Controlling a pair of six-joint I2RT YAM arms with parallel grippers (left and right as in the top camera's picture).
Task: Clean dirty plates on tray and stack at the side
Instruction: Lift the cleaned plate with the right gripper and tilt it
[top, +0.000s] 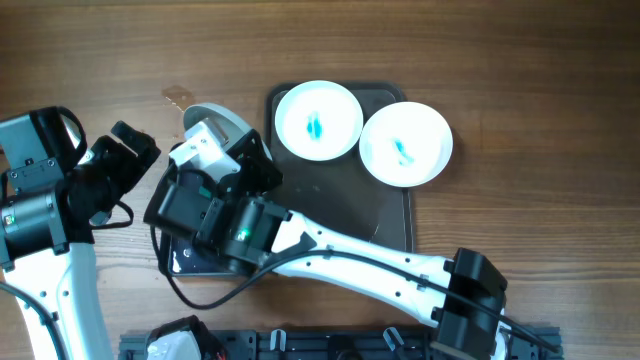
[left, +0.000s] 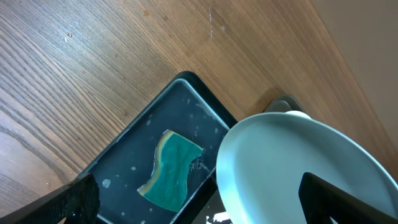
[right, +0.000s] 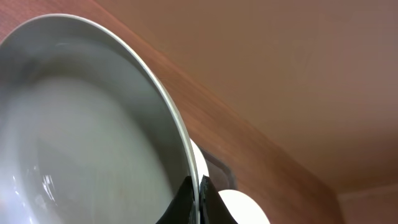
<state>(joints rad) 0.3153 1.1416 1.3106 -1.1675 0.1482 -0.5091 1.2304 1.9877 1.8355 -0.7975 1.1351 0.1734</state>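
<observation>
The plate (right: 81, 137) at 9 o'clock may slip, because the right tool (right: 198, 198) pinches only its rim, and the left tool (left: 214, 202) is wide apart.

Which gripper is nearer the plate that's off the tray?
Right. The right gripper is clamped on the rim of the plate; the left gripper is open just left of it, not touching.

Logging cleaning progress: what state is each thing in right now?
held plate: lifted, tilted above the basin, no smear visible.
left tray plate: flat on the tray, teal smear.
right tray plate: on the tray, overhanging its edge, teal smear.
sponge: lying in the basin, unheld.
right gripper: shut on the held plate's rim.
left gripper: open, empty.
</observation>
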